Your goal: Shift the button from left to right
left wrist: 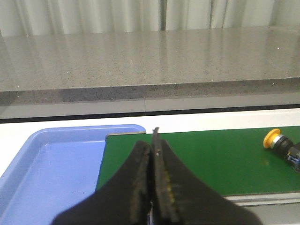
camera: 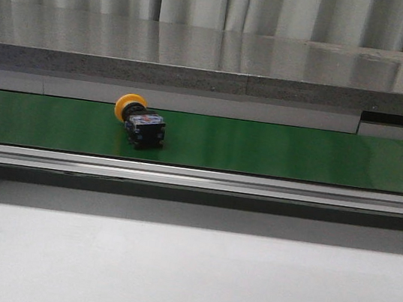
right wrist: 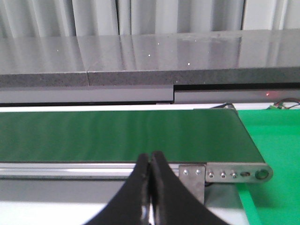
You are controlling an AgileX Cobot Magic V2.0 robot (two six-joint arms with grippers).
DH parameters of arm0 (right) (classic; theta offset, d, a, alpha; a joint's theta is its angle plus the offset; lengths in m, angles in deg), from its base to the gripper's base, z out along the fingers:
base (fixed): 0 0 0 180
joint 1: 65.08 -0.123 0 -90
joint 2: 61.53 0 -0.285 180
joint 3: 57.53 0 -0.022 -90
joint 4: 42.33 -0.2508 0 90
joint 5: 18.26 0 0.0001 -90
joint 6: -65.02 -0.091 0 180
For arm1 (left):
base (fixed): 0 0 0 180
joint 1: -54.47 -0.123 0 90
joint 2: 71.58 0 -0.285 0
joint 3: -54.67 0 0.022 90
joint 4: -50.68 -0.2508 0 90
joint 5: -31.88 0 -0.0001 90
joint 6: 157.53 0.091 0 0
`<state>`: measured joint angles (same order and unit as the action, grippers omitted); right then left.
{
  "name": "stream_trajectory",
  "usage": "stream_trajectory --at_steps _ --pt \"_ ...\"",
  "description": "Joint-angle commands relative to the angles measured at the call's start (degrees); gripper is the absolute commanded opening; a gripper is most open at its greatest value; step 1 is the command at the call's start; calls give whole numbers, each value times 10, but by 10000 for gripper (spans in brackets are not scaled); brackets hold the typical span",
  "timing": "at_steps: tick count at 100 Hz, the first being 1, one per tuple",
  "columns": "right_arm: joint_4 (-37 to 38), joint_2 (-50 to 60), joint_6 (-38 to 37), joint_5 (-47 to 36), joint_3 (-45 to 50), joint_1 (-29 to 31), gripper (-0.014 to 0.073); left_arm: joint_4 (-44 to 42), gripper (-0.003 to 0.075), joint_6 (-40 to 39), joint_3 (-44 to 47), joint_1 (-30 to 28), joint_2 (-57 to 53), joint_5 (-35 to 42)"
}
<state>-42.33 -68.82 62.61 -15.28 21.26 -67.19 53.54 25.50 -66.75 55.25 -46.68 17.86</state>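
The left black gripper (left wrist: pixel 152 154) is clenched on nothing, beside a blue plastic tray (left wrist: pixel 51 168). The right black gripper (right wrist: pixel 150 164) is clenched too, empty. The yellow-capped black push-button (camera: pixel 139 120) lies on its side on the green conveyor belt (camera: pixel 299 154), left of middle.

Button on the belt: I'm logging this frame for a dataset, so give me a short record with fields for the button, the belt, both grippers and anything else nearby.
button: yellow cap, black body, lying on its side on the belt, left of the middle in the front view
belt: green, bare apart from the button
left gripper: shut, empty, apart from the button
right gripper: shut, empty, near the belt's right end; no button in its view
tray: blue, at the belt's left end, nothing seen in it
mat: green, past the belt's right end
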Motion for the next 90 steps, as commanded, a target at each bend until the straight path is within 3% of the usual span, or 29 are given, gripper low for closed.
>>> stream_trajectory --at_steps 1,12,24,41,66,90 --pt "0 12 3 -85 -10 -1 -66 5 -20 -5 -15 4 4 42" --pt "0 12 3 -142 -10 -2 -66 5 -20 -5 -15 4 4 42" --pt "-8 8 3 -123 -29 -2 -66 5 -20 -5 -15 4 4 42" --pt "-36 -30 3 -8 -111 -2 -66 5 -20 -5 -15 4 4 42" --pt "-65 -175 3 179 -285 -2 -66 5 -20 -5 -15 4 4 42" --pt "-70 -326 3 286 -404 -2 -66 5 -20 -5 -15 4 4 42"
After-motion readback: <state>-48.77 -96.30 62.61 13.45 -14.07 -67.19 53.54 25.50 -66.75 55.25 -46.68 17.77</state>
